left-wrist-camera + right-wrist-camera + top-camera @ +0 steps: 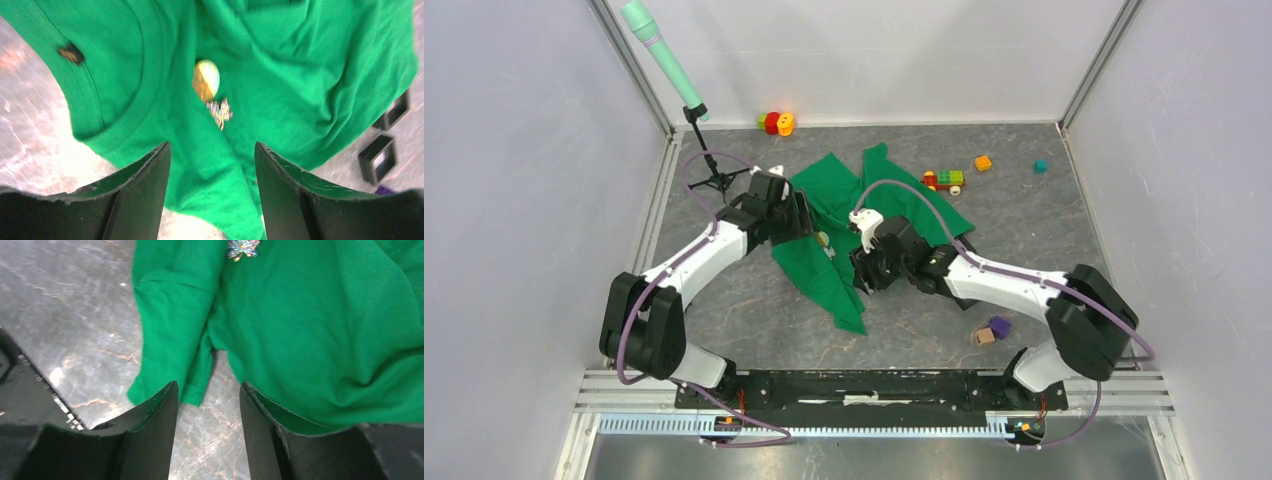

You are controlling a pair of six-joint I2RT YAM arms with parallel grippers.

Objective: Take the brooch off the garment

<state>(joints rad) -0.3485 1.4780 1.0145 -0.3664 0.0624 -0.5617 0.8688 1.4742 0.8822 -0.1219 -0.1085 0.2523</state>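
Since the brooch (220, 112) sits on a flat stretch of the garment (310, 75), at twelve o'clock from my left gripper (211, 147), I hold those jaws wide and empty above it, likely lining up. My right gripper (208, 386), over the hem, is about half open, grasping nothing.
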